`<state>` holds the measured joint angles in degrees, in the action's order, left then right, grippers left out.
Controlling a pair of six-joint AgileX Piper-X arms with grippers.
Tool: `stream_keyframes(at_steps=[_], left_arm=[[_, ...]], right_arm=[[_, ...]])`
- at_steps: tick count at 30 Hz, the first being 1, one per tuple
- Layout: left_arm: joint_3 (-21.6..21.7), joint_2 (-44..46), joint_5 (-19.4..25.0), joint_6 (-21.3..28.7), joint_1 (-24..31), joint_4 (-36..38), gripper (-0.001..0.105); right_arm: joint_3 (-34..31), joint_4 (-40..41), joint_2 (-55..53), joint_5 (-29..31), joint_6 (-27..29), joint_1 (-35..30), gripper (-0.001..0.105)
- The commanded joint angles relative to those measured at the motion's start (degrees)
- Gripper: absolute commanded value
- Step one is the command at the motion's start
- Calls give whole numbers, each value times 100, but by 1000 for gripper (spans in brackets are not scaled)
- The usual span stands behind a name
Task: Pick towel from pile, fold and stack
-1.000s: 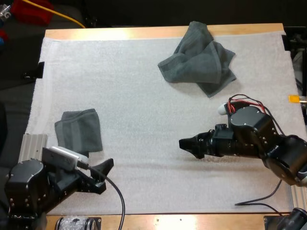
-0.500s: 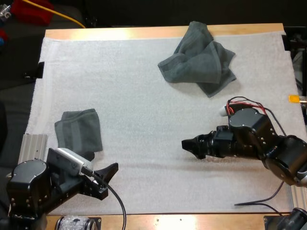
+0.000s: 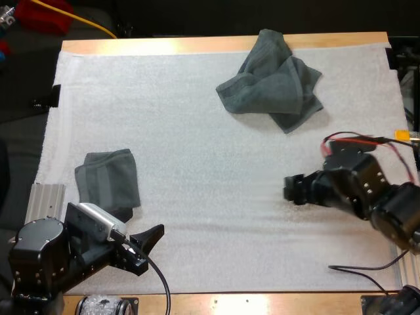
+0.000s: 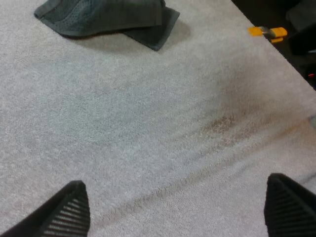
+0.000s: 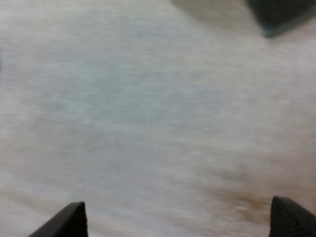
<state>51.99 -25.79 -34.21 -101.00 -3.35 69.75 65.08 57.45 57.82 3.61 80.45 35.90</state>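
Pile (image 3: 272, 85) crumpled at one o'clock on mat (image 3: 184, 131), folded towel (image 3: 108, 178) parked at eight o'clock, seemingly to keep the centre free for folding, left gripper (image 3: 146, 248) and right gripper (image 3: 292, 190) spread wide, empty, over bare mat.

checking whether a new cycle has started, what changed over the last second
The right arm drew back toward the right edge of the mat, jaws open and empty. The left arm edged slightly rightward. Nothing was gripped or released. The crumpled towel and the folded towel stayed put.
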Motion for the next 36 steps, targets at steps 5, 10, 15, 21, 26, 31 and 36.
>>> stream_keyframes(at_steps=[5,10,15,21,26,31,36], left_arm=[[22,24,13,-33,-28,-70,71],[22,24,260,97,-28,-70,71],[22,24,928,97,-28,-70,71],[22,24,1459,112,-28,-70,71],[22,24,1789,364,-28,-70,71],[22,24,2255,496,-28,-70,71],[54,24,3015,703,-28,-59,71]], right_arm=[[7,349,-94,22,511,-692,71],[7,360,-338,23,768,-1335,71],[7,441,-639,23,894,-1941,71],[7,587,-1053,-4,1136,-2724,71],[7,823,-1402,-4,1455,-3247,71],[7,943,-1817,6,1755,-3541,71],[7,1083,-2140,20,1788,-3573,71]])
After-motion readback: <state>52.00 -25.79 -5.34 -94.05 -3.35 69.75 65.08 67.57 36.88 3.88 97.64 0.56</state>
